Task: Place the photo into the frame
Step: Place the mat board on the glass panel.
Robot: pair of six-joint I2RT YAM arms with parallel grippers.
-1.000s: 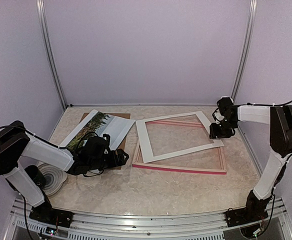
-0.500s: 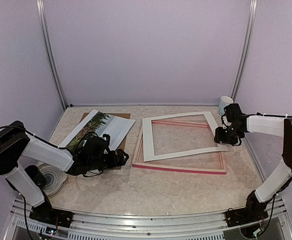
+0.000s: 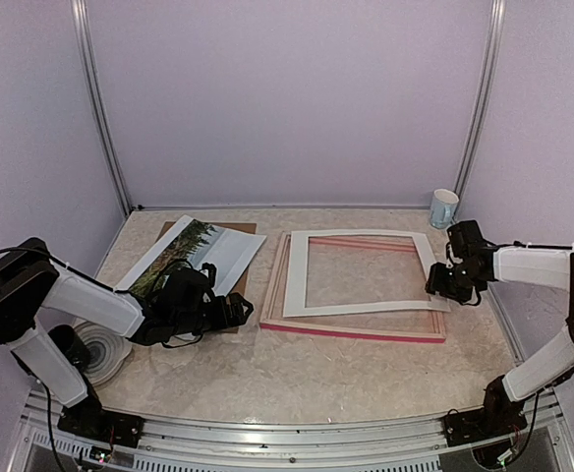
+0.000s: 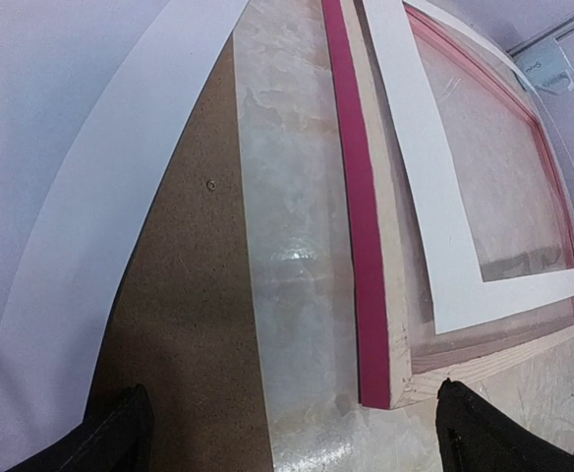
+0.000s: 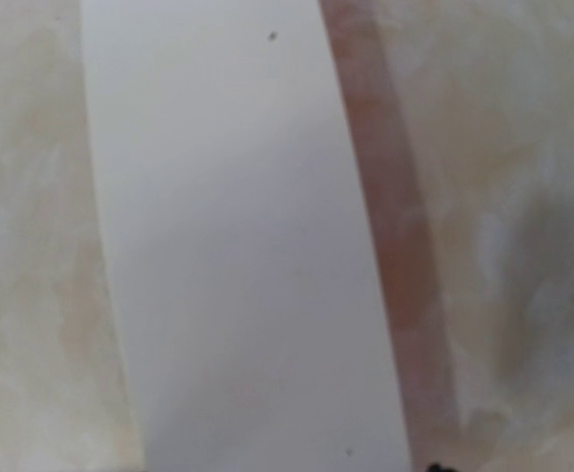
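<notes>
Lilac walls enclose a marbled bench point(image 3: 346, 379) where the pink-red frame point(image 3: 356, 333) lies flat at the centre. The white mat point(image 3: 361, 307) on the frame, skewed a second ago, now sits nearly square over it, with the right fingers point(image 3: 438, 285) at the frame's right edge, their grip impossible to judge. Left of the frame, the photo point(image 3: 174, 258) waits on the brown backing board point(image 4: 189, 324), left fingers point(image 3: 238, 311) spread wide and empty beside it, so the photo is not yet in.
</notes>
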